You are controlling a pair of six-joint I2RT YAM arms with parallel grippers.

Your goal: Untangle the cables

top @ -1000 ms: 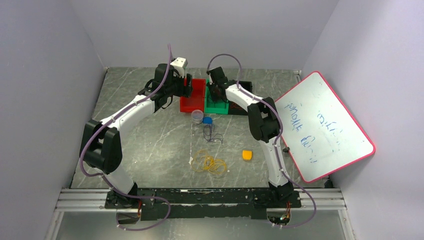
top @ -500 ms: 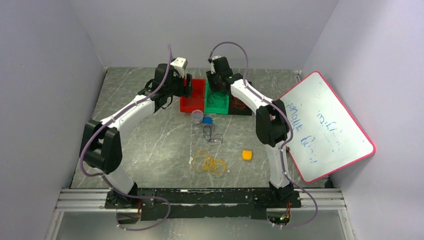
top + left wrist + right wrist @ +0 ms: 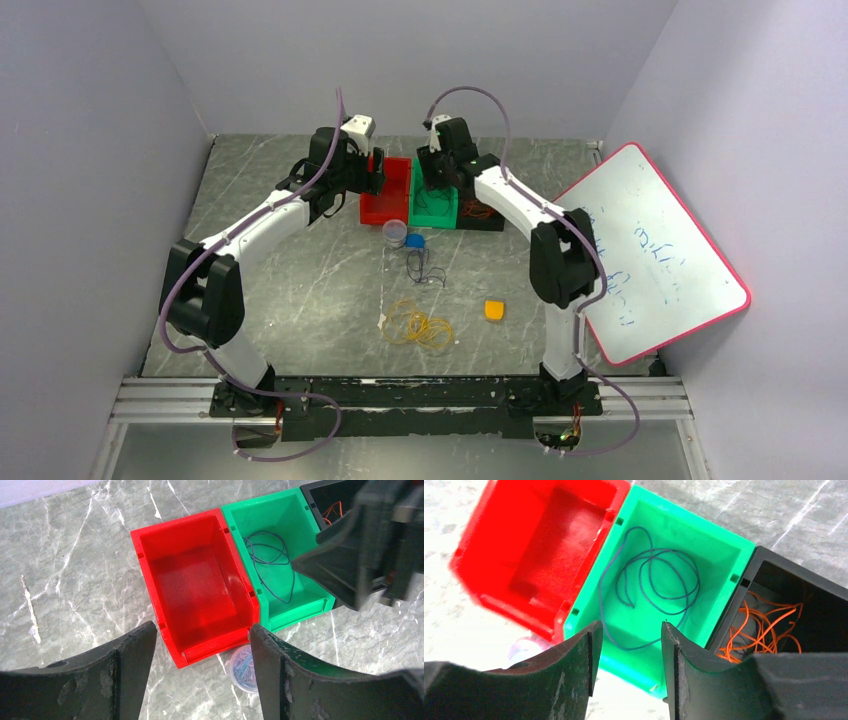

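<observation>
One green bin (image 3: 659,525) holds a dark cable (image 3: 669,598); whiteboard (image 3: 650,250) handwriting is unreadable.

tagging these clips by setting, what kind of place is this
Probably a robotics lab test cell: two robot arms bolted to a metal rail, plain walls enclosing the marbled table, a scribbled whiteboard leaning alongside.

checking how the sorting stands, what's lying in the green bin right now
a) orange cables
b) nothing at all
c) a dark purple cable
C: the right wrist view shows a dark purple cable looped on the floor of the green bin, while the orange cables lie in the black bin beside it and the red bin holds no cable.
</observation>
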